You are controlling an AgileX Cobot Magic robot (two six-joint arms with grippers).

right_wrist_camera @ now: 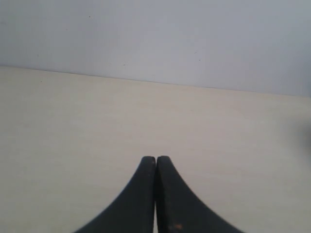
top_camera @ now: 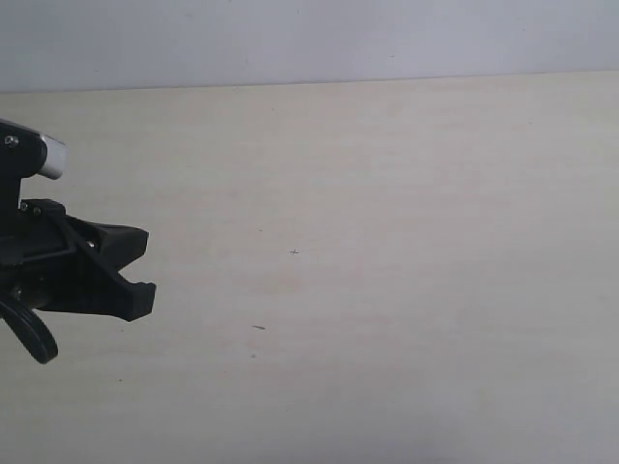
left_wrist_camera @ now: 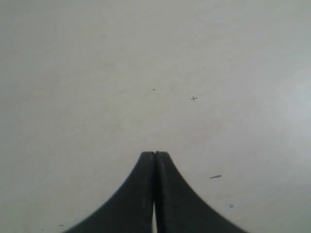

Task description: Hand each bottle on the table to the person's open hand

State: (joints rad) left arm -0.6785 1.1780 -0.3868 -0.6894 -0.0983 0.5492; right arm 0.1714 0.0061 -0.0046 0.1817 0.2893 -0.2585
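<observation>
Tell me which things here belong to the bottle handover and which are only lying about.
Job: table; left end effector, shut; right end effector, shut. No bottle or hand visible.
Only lying about: small cross mark; dark dash.

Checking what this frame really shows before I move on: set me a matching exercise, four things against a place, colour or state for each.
Things:
1. left gripper
2. right gripper
3. table
4. wall

Descriptions:
A. pale beige, bears a small cross mark
B. shut, shown only by its own wrist view
C. grey-white, beyond the table's far edge
D. shut, at the left edge of the exterior view

Pairs: 1-D; 2-B; 3-A; 4-C
</observation>
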